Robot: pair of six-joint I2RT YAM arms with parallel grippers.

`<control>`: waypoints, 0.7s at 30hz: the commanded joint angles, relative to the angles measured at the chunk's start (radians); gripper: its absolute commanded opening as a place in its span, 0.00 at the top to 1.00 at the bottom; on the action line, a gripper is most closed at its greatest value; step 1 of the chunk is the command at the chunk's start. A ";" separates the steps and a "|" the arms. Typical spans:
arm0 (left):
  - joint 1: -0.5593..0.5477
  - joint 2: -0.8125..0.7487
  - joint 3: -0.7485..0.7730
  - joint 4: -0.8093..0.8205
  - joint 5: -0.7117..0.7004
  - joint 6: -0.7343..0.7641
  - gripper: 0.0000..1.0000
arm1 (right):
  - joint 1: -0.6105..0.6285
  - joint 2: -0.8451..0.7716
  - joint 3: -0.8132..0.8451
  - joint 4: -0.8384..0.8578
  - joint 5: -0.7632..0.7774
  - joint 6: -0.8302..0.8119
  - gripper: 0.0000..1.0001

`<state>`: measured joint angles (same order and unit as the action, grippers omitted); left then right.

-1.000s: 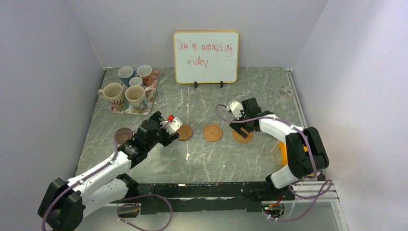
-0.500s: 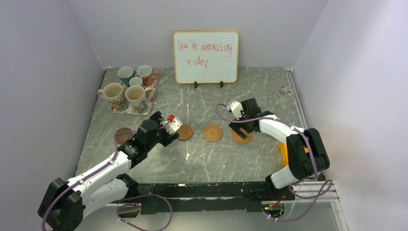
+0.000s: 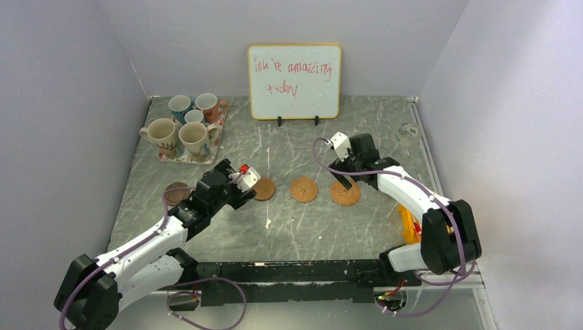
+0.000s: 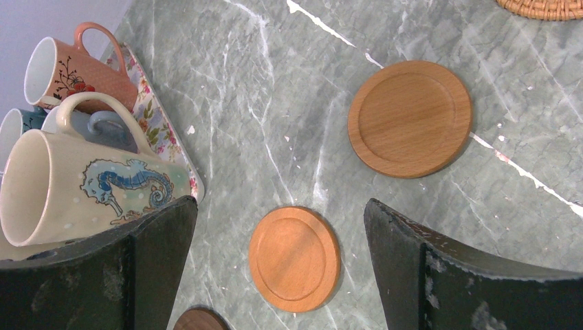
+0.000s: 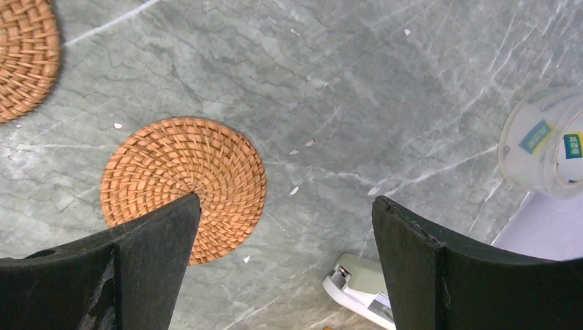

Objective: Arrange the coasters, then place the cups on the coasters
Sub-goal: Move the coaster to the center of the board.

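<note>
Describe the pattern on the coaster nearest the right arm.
The coaster is woven: tan-orange strands spiralling out from the centre. It shows best in the right wrist view.

Table [image 3: 302,227]: grey-green marble, white veining. Two woven coasters [image 5: 183,189] orange-tan in a spiral weave; two smooth wooden coasters [image 4: 410,118] plain honey-orange; one dark brown coaster [image 3: 177,193]. Cream mug [image 4: 89,189] bears a blue seahorse print, salmon mug [image 4: 75,72] a black-and-red sprig, tray [image 4: 159,130] a pink floral pattern.
</note>
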<state>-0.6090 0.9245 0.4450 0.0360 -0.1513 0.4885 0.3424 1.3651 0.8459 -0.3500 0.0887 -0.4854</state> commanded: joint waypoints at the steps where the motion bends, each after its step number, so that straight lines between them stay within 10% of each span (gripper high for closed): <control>1: 0.005 -0.012 0.000 0.017 0.002 -0.003 0.04 | 0.009 0.057 0.003 0.014 0.055 0.014 0.01; 21: 0.005 -0.003 -0.003 0.022 -0.002 -0.001 0.04 | 0.006 0.156 -0.053 0.071 0.090 -0.009 0.00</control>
<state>-0.6090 0.9245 0.4450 0.0364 -0.1513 0.4885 0.3481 1.5066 0.8059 -0.3302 0.1516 -0.4904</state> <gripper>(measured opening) 0.966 0.993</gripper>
